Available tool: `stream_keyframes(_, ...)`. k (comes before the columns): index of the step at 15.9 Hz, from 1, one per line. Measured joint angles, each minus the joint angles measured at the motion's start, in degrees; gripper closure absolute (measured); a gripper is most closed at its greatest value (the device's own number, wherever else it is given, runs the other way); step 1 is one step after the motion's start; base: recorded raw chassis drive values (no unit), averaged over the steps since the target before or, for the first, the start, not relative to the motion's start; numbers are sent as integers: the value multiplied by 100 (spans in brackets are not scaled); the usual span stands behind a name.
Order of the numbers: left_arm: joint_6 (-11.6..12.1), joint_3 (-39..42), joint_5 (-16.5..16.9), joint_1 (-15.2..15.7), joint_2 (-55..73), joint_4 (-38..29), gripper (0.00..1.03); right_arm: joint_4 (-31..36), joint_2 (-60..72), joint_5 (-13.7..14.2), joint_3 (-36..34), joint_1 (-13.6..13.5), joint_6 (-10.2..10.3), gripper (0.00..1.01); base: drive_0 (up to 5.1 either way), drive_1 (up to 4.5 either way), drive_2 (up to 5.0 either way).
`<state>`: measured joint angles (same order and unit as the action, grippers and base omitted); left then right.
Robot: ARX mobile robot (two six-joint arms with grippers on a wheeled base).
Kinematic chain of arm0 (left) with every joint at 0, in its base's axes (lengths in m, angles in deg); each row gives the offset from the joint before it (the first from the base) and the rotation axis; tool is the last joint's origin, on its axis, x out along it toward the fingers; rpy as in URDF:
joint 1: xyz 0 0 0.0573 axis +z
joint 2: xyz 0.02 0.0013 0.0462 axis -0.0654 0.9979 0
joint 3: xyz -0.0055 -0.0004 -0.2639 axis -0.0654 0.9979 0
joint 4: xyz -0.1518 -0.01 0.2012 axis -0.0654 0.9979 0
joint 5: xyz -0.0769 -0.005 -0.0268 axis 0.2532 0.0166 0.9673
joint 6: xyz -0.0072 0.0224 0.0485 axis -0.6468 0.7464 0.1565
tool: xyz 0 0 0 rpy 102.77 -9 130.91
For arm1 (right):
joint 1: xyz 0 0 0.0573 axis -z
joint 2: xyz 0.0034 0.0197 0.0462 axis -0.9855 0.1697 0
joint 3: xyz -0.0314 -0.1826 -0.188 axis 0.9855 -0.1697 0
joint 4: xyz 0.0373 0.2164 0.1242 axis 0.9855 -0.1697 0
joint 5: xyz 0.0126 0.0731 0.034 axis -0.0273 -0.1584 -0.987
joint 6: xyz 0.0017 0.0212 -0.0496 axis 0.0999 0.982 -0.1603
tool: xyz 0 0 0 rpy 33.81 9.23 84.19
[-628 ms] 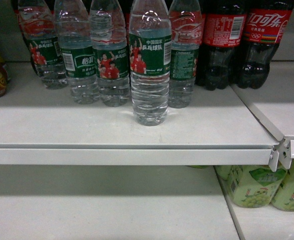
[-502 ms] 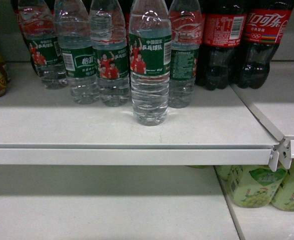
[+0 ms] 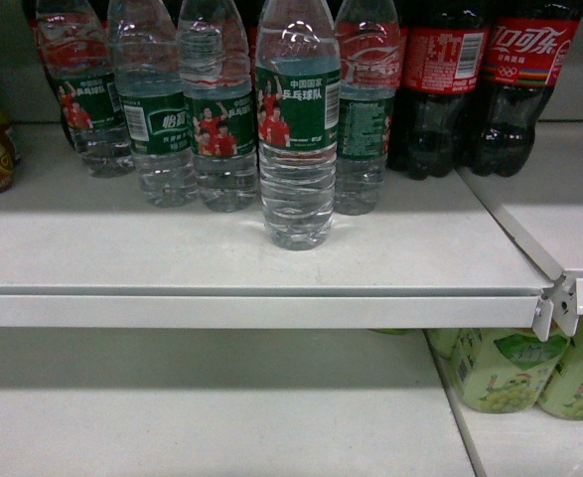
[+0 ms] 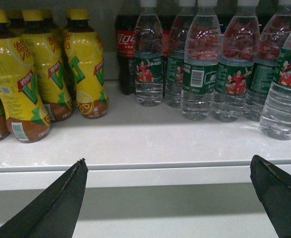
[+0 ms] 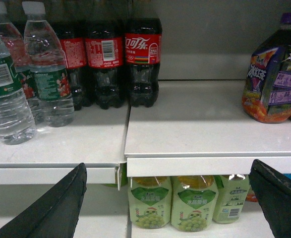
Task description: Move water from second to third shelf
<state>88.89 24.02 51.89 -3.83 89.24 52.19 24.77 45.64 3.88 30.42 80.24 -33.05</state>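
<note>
The water (image 3: 297, 139) is a clear bumpy bottle with a green label showing people in red shirts. It stands upright on the white shelf (image 3: 122, 258), at 6 o'clock from the other bottles (image 3: 187, 109). Both the left gripper (image 4: 167, 198) and the right gripper (image 5: 167, 203) are wide open, holding nothing.

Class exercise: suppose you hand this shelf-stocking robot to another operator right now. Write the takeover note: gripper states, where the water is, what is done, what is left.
Left gripper: open, empty, level with the shelf's front edge.
Right gripper: open, empty, facing the shelf joint by the cola bottles.
Water: the front water bottle stands upright, forward of the row of matching bottles, on the white shelf.
Done: nothing visible; no bottle is gripped or lifted.
Left: grasp that bottle, carry it to the third shelf, set it upright, release. The pictures do not settle which shelf is third, so confirm first.
</note>
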Motion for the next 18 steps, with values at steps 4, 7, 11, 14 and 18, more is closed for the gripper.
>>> stream_keyframes(4,0,0,0,0,0,0,5,-2,2,2,0,0,0,3,0,0,0)
stream_keyframes(7,0,0,0,2,0,0,5,-2,0,0,0,0,0,3,0,0,0)
stream_keyframes(11,0,0,0,2,0,0,5,-2,2,0,0,0,0,3,0,0,0)
stream_keyframes(14,0,0,0,2,0,0,5,0,0,0,0,0,0,3,0,0,0)
stream_keyframes(18,0,0,0,2,0,0,5,-44,7,-4,4,4,7,3,0,0,0)
